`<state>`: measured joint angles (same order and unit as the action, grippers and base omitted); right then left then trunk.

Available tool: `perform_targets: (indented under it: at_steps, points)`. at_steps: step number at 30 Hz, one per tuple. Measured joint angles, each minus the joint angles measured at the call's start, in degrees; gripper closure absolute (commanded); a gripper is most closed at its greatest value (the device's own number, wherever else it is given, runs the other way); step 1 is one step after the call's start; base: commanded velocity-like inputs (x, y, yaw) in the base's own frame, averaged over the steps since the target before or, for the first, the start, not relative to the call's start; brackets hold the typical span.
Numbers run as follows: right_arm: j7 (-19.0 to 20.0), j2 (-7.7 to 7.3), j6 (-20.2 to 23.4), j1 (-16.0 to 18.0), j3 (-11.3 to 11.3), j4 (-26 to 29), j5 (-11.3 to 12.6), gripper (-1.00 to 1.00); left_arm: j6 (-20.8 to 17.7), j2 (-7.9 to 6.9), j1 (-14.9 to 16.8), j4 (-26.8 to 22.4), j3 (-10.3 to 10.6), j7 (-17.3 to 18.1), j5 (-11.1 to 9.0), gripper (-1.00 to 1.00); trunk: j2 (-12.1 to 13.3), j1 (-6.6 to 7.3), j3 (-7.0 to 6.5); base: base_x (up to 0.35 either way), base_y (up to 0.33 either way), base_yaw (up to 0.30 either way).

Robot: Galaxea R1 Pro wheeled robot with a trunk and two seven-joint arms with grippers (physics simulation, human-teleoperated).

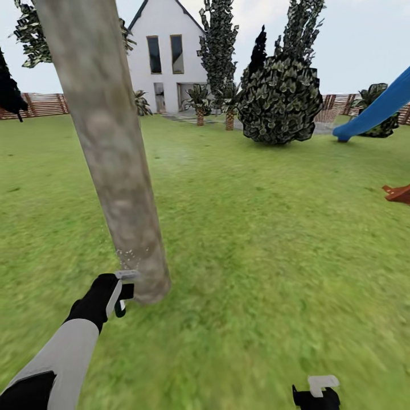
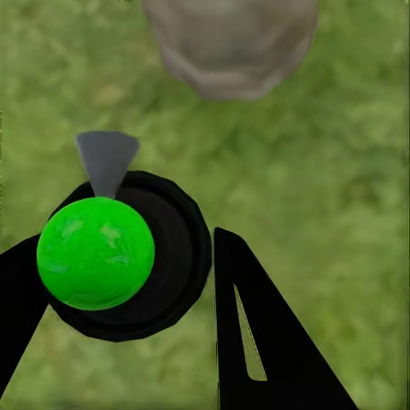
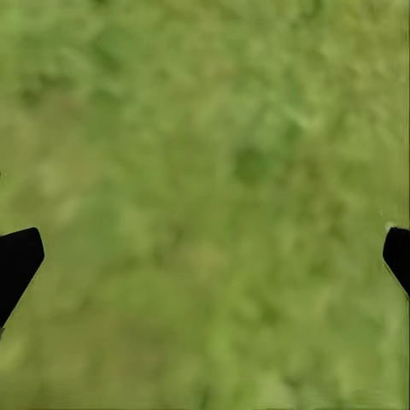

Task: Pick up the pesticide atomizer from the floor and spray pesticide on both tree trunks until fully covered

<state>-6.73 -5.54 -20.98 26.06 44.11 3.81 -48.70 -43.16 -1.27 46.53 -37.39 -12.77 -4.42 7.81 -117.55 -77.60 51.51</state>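
The thick, mottled grey-beige tree trunk (image 1: pixel 111 154) rises just ahead of the left hand (image 1: pixel 122 293) and blocks the way forward there; the small dark atomizer with a green ball (image 2: pixel 96 253) fills the gap between that hand's fingers. Open green grass lawn (image 1: pixel 273 239) lies to the trunk's right. The right hand (image 3: pixel 205 256), fingers spread wide, hangs over bare grass. A round dark-leaved bush (image 1: pixel 280 99) and a blue slide (image 1: pixel 376 108) stand well apart.
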Motion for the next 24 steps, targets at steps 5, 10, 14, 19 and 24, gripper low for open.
perform_targets:
  at_steps: [5,10,14,19,24]
  points:
    - [0.1,-0.04,0.0,0.0,0.0,0.0,0.0,-1.0,0.0,0.0,0.0,0.0,0.0,-0.1,0.0,1.0,0.0,-0.02,0.0,0.116,-0.078,0.247]
    - [0.1,-0.12,0.0,0.0,0.1,0.0,0.0,-1.0,0.0,1.65,0.1,-0.3,0.3,0.1,-0.1,1.0,0.0,-0.03,0.0,-0.019,-0.065,0.015]
    - [0.1,-0.13,0.0,0.0,0.0,0.0,0.0,-1.0,-0.9,1.92,0.1,-5.7,0.5,-0.1,0.4,1.0,0.0,-0.03,0.0,-0.081,-0.244,0.0]
    - [0.1,-0.04,0.0,0.0,0.0,-0.1,0.0,-1.0,-2.0,1.44,0.1,-6.2,0.2,-0.1,0.5,1.0,0.0,-0.02,0.0,-0.009,-0.266,0.003]
    - [0.1,-0.04,0.0,0.0,0.0,-0.1,0.0,-1.0,-2.0,1.32,0.0,-5.9,0.2,-0.2,0.8,1.0,0.0,-0.01,0.0,0.093,-0.263,0.178]
